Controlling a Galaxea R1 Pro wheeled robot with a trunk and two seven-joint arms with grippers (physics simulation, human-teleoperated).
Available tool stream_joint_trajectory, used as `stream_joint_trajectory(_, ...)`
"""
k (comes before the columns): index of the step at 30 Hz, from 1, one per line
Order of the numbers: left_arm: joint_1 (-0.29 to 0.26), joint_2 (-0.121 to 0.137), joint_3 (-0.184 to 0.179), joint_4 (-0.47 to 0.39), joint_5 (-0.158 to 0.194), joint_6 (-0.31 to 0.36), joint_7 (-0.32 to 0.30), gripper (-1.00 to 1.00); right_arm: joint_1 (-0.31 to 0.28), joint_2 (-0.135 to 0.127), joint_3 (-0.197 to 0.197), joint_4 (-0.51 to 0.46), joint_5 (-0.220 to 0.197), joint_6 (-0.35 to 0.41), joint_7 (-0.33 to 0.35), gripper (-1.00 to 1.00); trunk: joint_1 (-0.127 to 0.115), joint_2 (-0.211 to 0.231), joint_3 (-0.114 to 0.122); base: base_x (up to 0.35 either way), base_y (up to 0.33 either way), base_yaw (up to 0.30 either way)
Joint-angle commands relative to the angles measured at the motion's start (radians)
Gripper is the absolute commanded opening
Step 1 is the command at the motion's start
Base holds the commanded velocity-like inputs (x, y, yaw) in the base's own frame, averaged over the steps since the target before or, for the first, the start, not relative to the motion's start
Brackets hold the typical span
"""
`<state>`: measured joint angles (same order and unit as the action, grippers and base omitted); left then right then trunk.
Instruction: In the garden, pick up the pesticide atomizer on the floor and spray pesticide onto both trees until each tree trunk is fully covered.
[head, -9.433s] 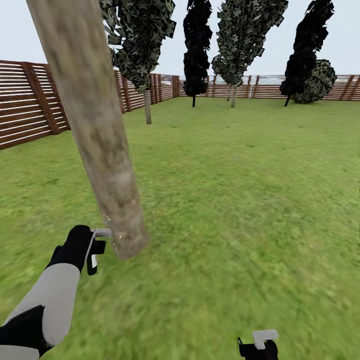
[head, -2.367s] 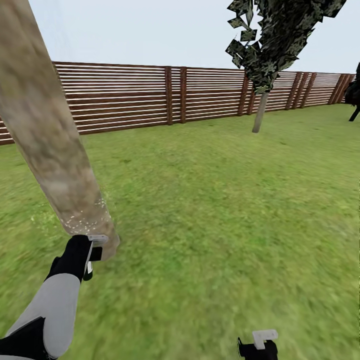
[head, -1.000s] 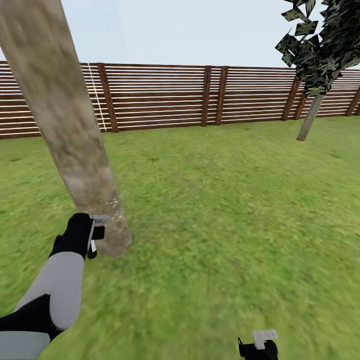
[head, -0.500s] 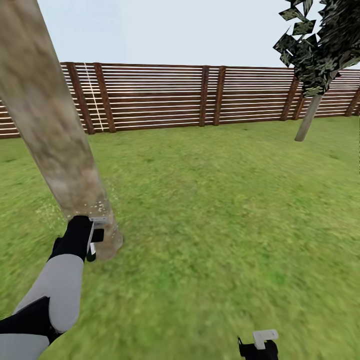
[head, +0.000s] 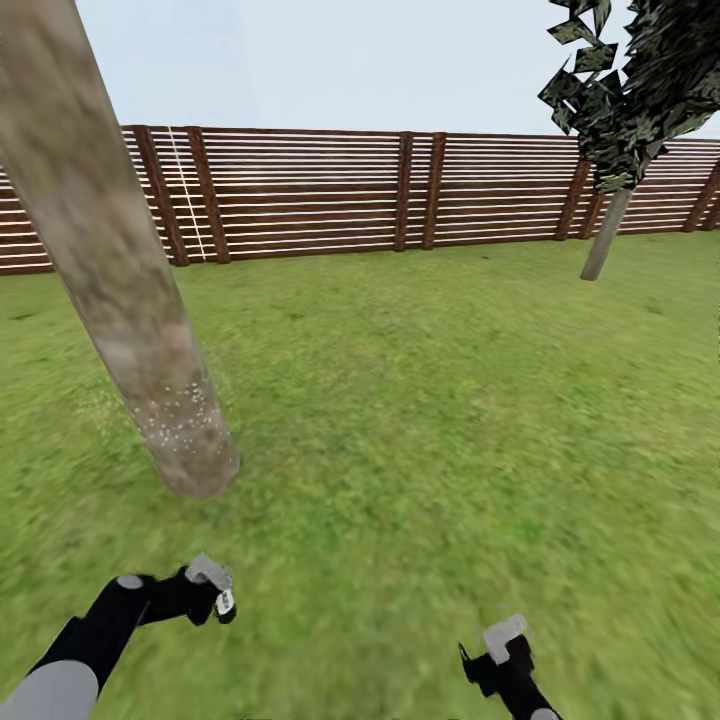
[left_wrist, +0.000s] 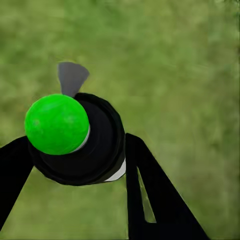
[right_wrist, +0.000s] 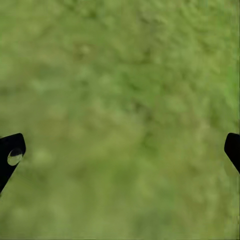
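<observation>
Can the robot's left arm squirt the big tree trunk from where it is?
Probably not yet. The left gripper holds the pesticide atomizer low over the grass, apart from the tree trunk. Nothing stands between them.

Left arm (head: 70, 655): pale grey forearm shell, black wrist housing with a small grey disc, pale grey plate at the tip; right arm (head: 515, 675): black wrist, pale grey tip plate; both carry black wedge-shaped fingers (left_wrist: 150, 195), one slotted.
</observation>
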<state>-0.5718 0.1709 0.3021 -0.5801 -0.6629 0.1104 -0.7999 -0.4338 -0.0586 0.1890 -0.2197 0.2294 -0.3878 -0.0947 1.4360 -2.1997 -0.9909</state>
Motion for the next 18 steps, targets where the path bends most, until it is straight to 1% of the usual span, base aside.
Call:
stream_joint_trajectory(1,-0.002,0.032,-0.020,0.000,-0.009,-0.072,-0.164,-1.00,-0.002,-0.005,0.013,-0.044,0.097,0.003,0.073,1.00,0.000,0.000,-0.001,-0.041,-0.025,0.000)
stream_joint_trajectory(2,-0.004,0.050,-0.035,-0.001,-0.015,-0.119,-0.277,-1.00,-0.010,-0.008,0.016,-0.070,0.171,0.008,0.185,1.00,0.000,0.000,-0.001,-0.021,-0.013,0.000)
stream_joint_trajectory(3,-0.005,0.059,-0.045,-0.003,-0.033,-0.145,-0.361,-1.00,-0.033,-0.014,0.018,-0.085,0.231,0.013,0.326,1.00,0.000,0.000,-0.001,-0.011,-0.007,0.000)
stream_joint_trajectory(4,-0.006,0.063,-0.054,-0.006,-0.065,-0.159,-0.419,-1.00,-0.062,-0.022,0.019,-0.098,0.274,0.015,0.459,1.00,0.000,0.000,-0.001,-0.005,-0.003,0.000)
stream_joint_trajectory(5,-0.007,0.062,-0.064,-0.005,-0.109,-0.165,-0.458,-1.00,-0.090,-0.028,0.019,-0.119,0.304,0.016,0.582,1.00,0.000,0.000,-0.001,-0.003,-0.002,0.000)
stream_joint_trajectory(6,-0.007,0.056,-0.069,-0.003,-0.160,-0.168,-0.487,-1.00,-0.114,-0.031,0.019,-0.156,0.332,0.017,0.713,1.00,0.000,0.000,-0.001,-0.001,-0.001,0.000)
stream_joint_trajectory(7,-0.008,0.032,-0.072,-0.001,-0.215,-0.166,-0.503,-1.00,-0.130,-0.031,0.019,-0.222,0.367,0.019,0.854,1.00,0.000,0.000,-0.001,0.000,0.000,0.000)
stream_joint_trajectory(8,-0.008,0.008,-0.078,0.000,-0.245,-0.166,-0.507,-1.00,-0.136,-0.029,0.019,-0.260,0.379,0.019,0.917,1.00,0.000,0.000,-0.001,0.000,0.000,0.000)
stream_joint_trajectory(9,-0.008,-0.015,-0.097,0.000,-0.280,-0.166,-0.510,-1.00,-0.139,-0.025,0.019,-0.284,0.385,0.019,0.963,1.00,0.000,0.000,-0.001,0.000,0.000,0.000)
stream_joint_trajectory(10,-0.008,-0.032,-0.127,0.000,-0.319,-0.163,-0.512,-1.00,-0.141,-0.022,0.019,-0.297,0.388,0.020,0.989,1.00,0.000,0.000,-0.001,0.000,0.000,0.000)
stream_joint_trajectory(11,-0.008,-0.045,-0.152,0.000,-0.349,-0.160,-0.512,-1.00,-0.142,-0.019,0.019,-0.303,0.389,0.020,1.004,1.00,0.000,0.000,-0.001,0.000,0.000,0.000)
stream_joint_trajectory(12,-0.008,-0.053,-0.165,0.000,-0.365,-0.158,-0.512,-1.00,-0.142,-0.018,0.020,-0.306,0.390,0.020,1.012,-1.00,0.000,0.000,-0.001,0.000,0.000,0.000)
stream_joint_trajectory(15,-0.008,-0.065,-0.178,0.001,-0.379,-0.157,-0.509,-1.00,-0.143,-0.016,0.021,-0.309,0.390,0.020,1.028,-1.00,0.000,0.000,-0.001,0.000,0.000,0.000)
stream_joint_trajectory(16,-0.008,-0.077,-0.180,0.001,-0.382,-0.158,-0.507,-1.00,-0.143,-0.013,0.022,-0.308,0.390,0.019,1.030,-1.00,0.000,0.000,-0.001,0.000,0.000,0.000)
stream_joint_trajectory(18,-0.008,-0.089,-0.184,0.002,-0.381,-0.159,-0.505,-1.00,-0.143,-0.002,0.022,-0.309,0.390,0.018,1.031,-1.00,0.000,0.000,-0.001,0.000,0.000,0.000)
